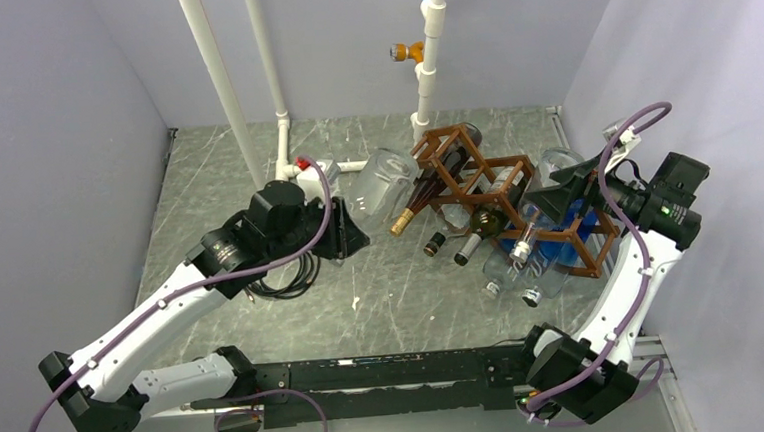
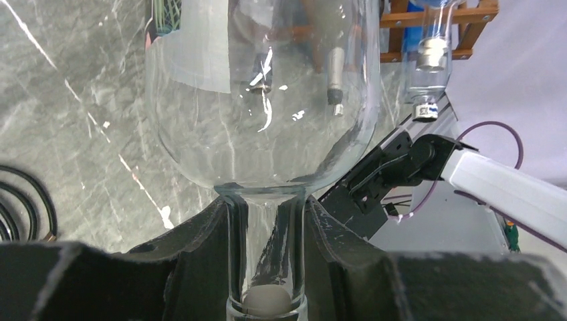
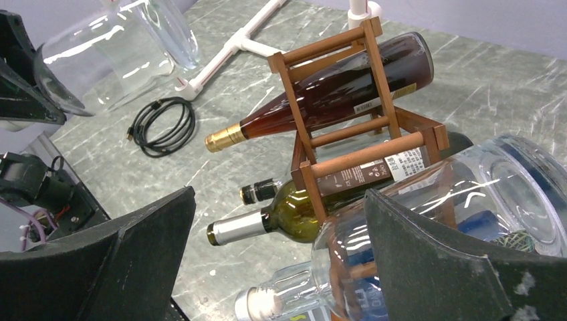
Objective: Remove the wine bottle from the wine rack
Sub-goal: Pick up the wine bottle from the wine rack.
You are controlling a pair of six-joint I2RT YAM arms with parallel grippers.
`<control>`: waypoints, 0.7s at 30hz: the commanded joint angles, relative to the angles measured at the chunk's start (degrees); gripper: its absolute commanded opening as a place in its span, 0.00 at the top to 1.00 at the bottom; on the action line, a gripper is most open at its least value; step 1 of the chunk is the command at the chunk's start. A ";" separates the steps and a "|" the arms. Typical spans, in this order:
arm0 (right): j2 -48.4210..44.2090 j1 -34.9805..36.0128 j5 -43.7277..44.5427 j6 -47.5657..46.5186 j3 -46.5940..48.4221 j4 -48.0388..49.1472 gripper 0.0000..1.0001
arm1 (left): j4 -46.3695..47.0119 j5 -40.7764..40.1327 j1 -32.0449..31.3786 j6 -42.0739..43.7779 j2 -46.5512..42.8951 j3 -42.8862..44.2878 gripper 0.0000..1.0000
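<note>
Bottle (image 2: 261,100) of clear rounded glass, neck clamped in left gripper (image 2: 266,227), beside wooden lattice rack (image 3: 364,155); right gripper (image 3: 279,200) gapes wide above it.

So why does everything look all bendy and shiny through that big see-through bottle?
Left wrist view: the clear glass bottle, gripped by its neck in the left jaws, curves like a lens, bending the wine rack behind it, with white glints. Right wrist view: glare streaks on another clear bottle; near jaws loom large. Top view: even light, soft shadows.

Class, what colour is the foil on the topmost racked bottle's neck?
Gold foil; right wrist view.
</note>
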 commanded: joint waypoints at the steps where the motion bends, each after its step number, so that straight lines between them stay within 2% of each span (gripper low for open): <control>1: 0.25 -0.03 -1.22 -2.26 1.50 1.53 0.00 | 11.89 -0.79 0.18 1.64 -4.76 1.83 1.00; 13: 1.98 4.56 -0.13 -8.01 2.39 -2.15 0.00 | 5.27 -3.57 0.21 2.89 -6.93 -0.08 1.00; 21: 4.50 13.82 5.59 -12.99 5.31 -5.75 0.00 | 0.59 -2.75 0.18 2.51 -7.26 -0.89 1.00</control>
